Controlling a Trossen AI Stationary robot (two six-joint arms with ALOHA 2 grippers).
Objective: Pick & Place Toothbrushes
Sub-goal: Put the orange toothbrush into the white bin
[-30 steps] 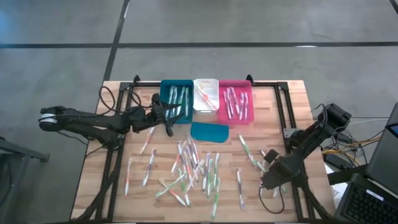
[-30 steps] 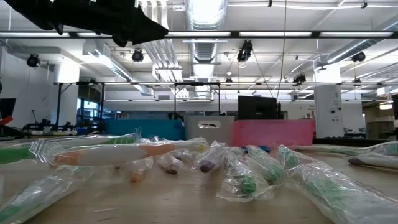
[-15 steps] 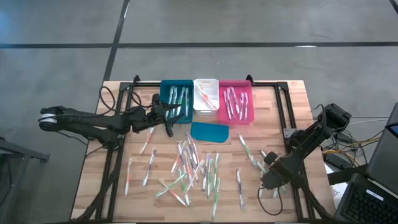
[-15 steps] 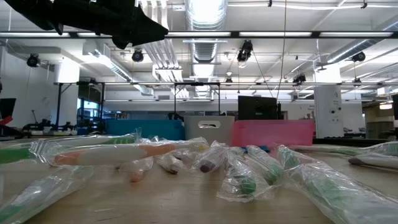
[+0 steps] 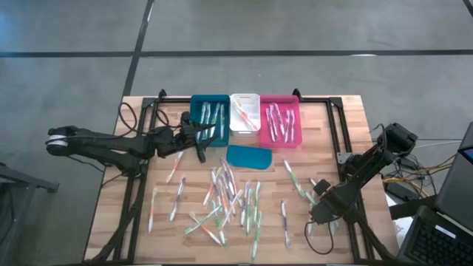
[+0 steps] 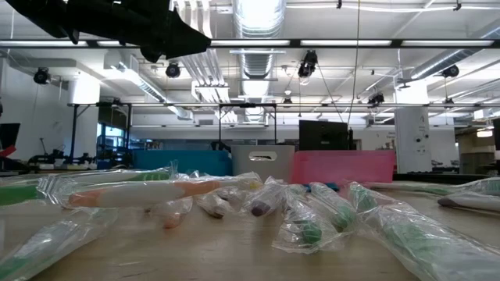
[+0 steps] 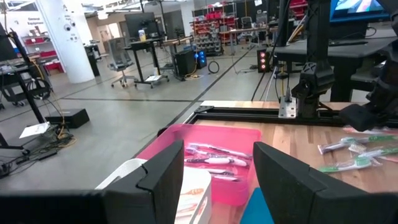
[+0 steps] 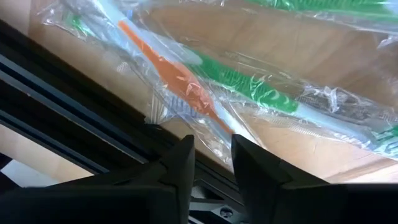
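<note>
Under right pincer [image 8: 209,163], slightly parted: bagged orange, green toothbrushes [image 8: 186,87]; left pincer [image 7: 211,177] open.

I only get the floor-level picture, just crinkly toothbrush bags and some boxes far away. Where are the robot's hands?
Observer: The right hand is low at the table's right edge, over wrapped toothbrushes, one orange and one green.
Operator: And the other one?
Observer: The left hand hangs open beside the teal bin, empty.
Operator: What's in the boxes?
Observer: Toothbrushes lie in all three: teal, white bin and pink bin.
Operator: Anything else up there?
Observer: A flat teal lid lies in front of the bins.
</note>
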